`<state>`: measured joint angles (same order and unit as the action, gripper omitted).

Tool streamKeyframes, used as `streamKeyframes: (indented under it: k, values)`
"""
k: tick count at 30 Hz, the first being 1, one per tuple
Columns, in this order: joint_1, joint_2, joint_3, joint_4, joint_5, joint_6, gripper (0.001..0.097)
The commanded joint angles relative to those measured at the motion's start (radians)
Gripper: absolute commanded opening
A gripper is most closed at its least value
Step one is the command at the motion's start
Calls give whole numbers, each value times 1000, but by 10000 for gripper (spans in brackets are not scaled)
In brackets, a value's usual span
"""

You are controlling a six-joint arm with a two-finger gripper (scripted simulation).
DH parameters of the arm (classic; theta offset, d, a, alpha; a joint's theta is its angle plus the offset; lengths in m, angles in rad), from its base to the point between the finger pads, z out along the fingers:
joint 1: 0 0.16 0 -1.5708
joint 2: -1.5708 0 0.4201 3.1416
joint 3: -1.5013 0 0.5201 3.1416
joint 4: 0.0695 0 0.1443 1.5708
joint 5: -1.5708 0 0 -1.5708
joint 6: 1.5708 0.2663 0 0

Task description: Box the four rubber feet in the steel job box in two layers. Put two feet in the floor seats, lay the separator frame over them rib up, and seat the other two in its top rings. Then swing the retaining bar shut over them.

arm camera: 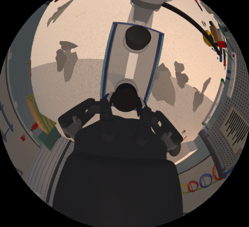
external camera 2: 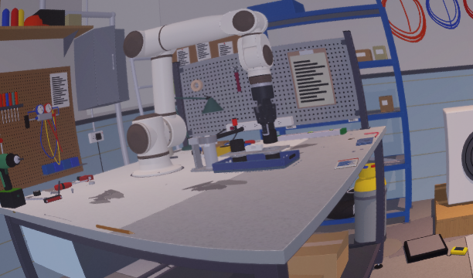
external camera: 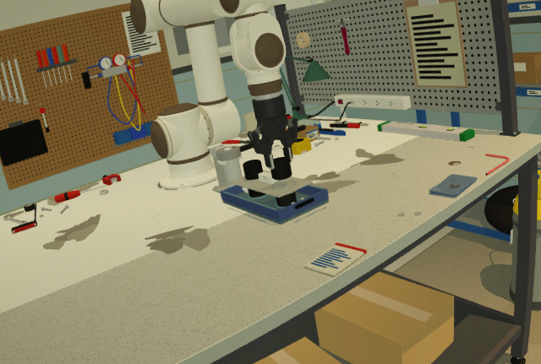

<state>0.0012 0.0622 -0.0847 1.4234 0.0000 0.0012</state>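
The grey separator frame lies over the blue job box, its pale rib facing up. One black rubber foot sits in the frame's ring nearer the arm's base. A second black foot is held in my gripper, just above the frame's other ring. Two more feet show dark under the frame, in the box floor. The retaining bar stands swung away from the box on a grey post.
A cardboard box sits under the bench. A yellow tape roll and small tools lie behind the job box. A notepad lies near the front edge. A blue plate and a red hex key lie to the right.
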Motion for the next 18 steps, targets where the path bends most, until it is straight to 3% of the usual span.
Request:
streamKeyframes:
  k: [1, 18]
  values:
    - [0, -1, 1, 0, 0, 0, 80]
    - [0, 0, -6, -8, 0, 0, 80]
